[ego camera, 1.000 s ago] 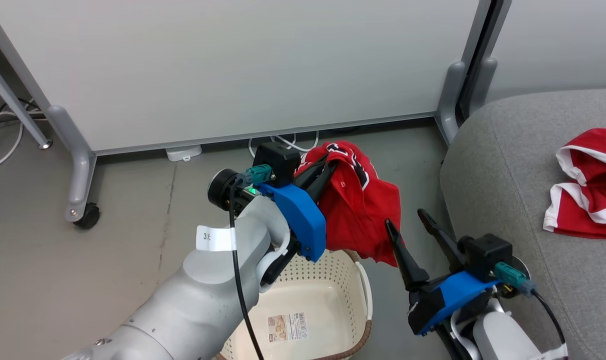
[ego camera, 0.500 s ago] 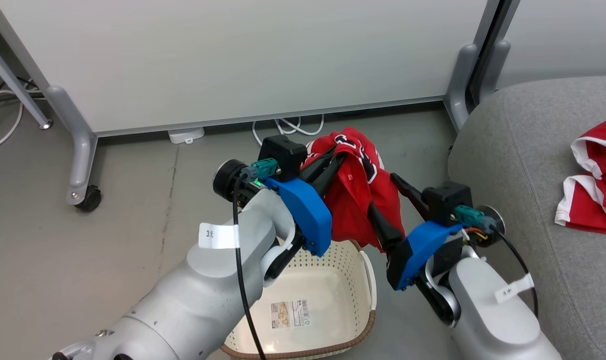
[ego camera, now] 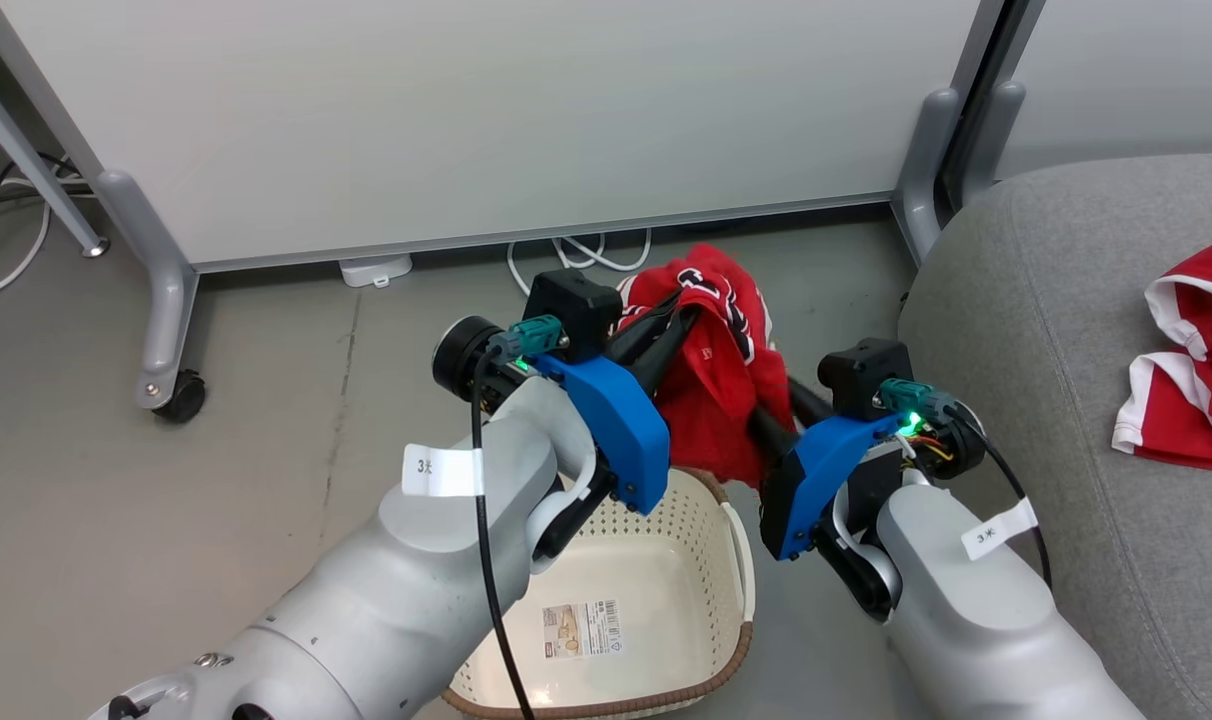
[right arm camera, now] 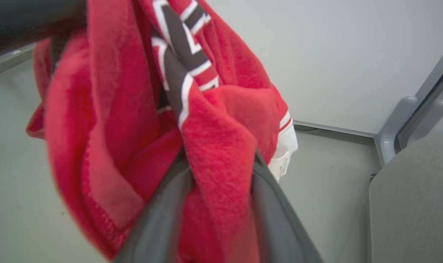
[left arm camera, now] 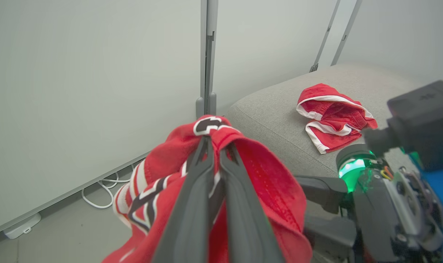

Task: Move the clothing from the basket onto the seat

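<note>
Red shorts (ego camera: 1196, 350) lie on the seat (ego camera: 1046, 300); the basket (ego camera: 656, 540) looks empty. The left gripper's (ego camera: 686, 313) jaws pinch a hanging jersey (ego camera: 716, 370), and the right gripper's (ego camera: 771, 415) jaws are spread around it.

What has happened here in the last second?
The right pincer moved from beside the seat, leftward to the hanging red jersey; its fingers now straddle a fold, grip unclear. The left pincer kept hold of the jersey above the basket; the shorts on the seat did not move.
</note>
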Tool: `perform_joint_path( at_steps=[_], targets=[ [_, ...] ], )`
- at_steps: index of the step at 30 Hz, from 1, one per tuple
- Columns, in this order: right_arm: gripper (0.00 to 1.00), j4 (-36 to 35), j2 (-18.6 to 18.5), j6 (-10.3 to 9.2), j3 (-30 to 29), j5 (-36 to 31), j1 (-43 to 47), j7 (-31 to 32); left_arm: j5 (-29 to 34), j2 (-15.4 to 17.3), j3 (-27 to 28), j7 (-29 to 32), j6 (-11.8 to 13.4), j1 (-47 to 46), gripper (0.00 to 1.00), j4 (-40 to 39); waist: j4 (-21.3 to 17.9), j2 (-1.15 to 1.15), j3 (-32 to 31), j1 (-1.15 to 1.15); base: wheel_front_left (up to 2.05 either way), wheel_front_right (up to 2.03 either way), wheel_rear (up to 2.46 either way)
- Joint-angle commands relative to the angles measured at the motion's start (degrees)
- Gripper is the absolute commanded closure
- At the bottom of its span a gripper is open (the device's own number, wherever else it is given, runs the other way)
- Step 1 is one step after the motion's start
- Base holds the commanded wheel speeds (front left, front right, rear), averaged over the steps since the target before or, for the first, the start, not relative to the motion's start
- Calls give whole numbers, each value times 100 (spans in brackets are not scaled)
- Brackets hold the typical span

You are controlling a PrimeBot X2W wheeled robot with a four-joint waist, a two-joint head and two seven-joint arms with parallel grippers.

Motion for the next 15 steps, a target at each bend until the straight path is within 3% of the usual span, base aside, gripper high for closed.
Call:
perform_joint_path(
  at_steps=[1,15],
  targets=[
    [100,76,-9,1,70,95,-97,-66,-14,-1,-28,-50,-15,-78,100,10,-11,0,-25,-1,0,0,0],
    [100,589,-9,1,501,636,-323,-469,-155,-1,-124,-120,-2,-6,100,99,-110,0,-195,-1,0,0,0]
  ],
)
